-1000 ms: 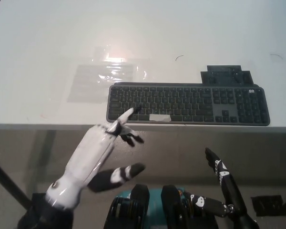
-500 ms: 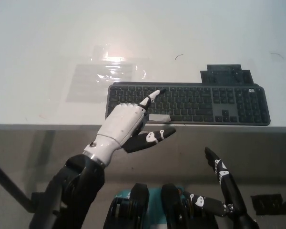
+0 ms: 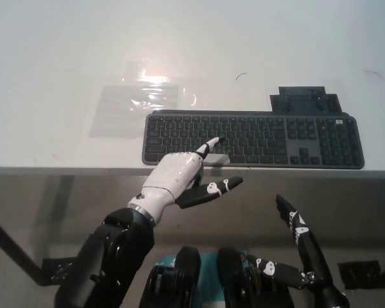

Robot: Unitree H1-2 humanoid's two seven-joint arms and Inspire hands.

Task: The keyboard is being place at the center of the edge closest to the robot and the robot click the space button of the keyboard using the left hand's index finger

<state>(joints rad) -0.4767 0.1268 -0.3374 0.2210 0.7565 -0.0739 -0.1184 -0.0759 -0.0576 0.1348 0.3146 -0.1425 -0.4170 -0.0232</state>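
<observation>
A dark grey keyboard [image 3: 253, 140] lies along the near edge of the white table [image 3: 64, 58], right of the middle. A pale strip marks its space bar [image 3: 217, 158]. My white left hand [image 3: 179, 176] reaches over the table's near edge onto the keyboard's front left part, one finger stretched out with its tip over the keys just above the space bar. The other fingers are curled or spread below the table edge. My black right hand [image 3: 298, 234] rests low at the bottom right, below the table, fingers apart, holding nothing.
A clear plastic sheet [image 3: 141, 102] lies flat on the table behind the keyboard's left end. A small dark block [image 3: 303, 99] sits against the keyboard's back edge on the right.
My left hand has drawn back a little toward me and lowered, so the pointing fingertip moved from the upper key rows down to just above the space bar. The right hand has stayed put.
</observation>
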